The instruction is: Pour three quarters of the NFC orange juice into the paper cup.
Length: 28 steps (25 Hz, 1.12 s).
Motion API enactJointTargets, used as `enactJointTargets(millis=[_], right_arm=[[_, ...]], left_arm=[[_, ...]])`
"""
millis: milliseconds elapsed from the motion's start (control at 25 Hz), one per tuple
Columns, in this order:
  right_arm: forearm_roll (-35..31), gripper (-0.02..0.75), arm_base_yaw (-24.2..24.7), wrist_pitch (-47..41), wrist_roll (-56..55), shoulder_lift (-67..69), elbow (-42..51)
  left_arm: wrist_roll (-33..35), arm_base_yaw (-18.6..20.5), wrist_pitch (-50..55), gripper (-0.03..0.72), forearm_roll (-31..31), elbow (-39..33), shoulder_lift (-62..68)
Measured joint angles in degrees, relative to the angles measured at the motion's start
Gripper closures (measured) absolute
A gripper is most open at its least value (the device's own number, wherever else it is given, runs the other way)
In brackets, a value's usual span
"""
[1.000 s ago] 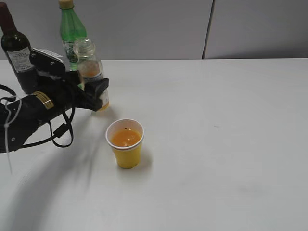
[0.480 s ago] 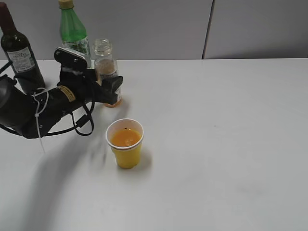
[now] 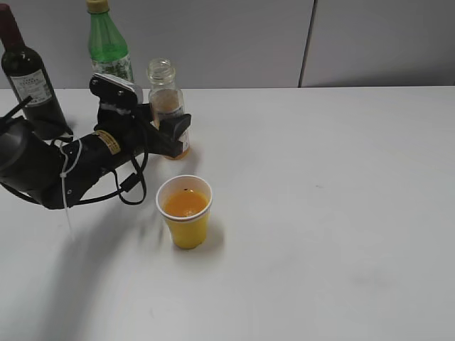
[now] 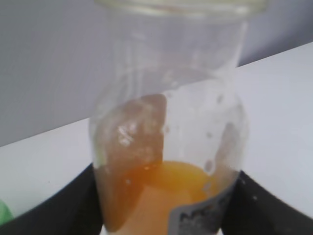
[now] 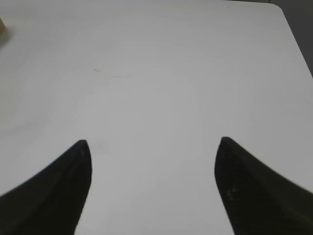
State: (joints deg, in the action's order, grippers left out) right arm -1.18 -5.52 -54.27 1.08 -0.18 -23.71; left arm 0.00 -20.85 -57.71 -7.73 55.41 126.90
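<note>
The NFC orange juice (image 3: 168,99) is a small clear uncapped bottle, upright at the back left of the table, with a little orange liquid low inside it. My left gripper (image 3: 170,135) is shut on its lower body. In the left wrist view the NFC orange juice (image 4: 168,147) fills the frame, dark fingers (image 4: 58,210) on both its sides. The yellow paper cup (image 3: 185,211) stands in front of the bottle, holding orange juice. My right gripper (image 5: 154,147) is open over bare table, and does not show in the exterior view.
A tall green bottle (image 3: 109,46) and a dark wine bottle (image 3: 27,78) stand behind my left arm against the grey wall. The white table (image 3: 334,192) stretches bare to the right, its far right corner (image 5: 276,10) seen from the right wrist.
My left gripper has carried the juice bottle to the right and slightly back, closer to the spot behind the cup. Cup and right gripper have not moved.
</note>
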Motion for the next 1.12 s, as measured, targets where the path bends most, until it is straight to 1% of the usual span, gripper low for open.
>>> enactJointTargets(millis=[160, 480, 720, 840, 1120], right_arm=[[0.0, 0.146, 0.0, 0.0, 0.0, 0.0, 0.0], [0.0, 0.146, 0.0, 0.0, 0.0, 0.0, 0.0], [0.0, 0.146, 0.0, 0.0, 0.0, 0.0, 0.0], [0.0, 0.146, 0.0, 0.0, 0.0, 0.0, 0.0], [0.0, 0.146, 0.0, 0.0, 0.0, 0.0, 0.0]], left_arm=[[0.0, 0.0, 2.4, 0.197, 0.0, 0.0, -1.2], [0.0, 0.0, 4.5, 0.068, 0.0, 0.0, -2.3], [0.0, 0.0, 7.2, 0.05, 0.1, -0.6, -4.9], [0.0, 0.1, 7.2, 0.048, 1.1, -2.8, -8.1], [0.0, 0.1, 5.7, 0.048, 2.7, -12.7, -15.8]])
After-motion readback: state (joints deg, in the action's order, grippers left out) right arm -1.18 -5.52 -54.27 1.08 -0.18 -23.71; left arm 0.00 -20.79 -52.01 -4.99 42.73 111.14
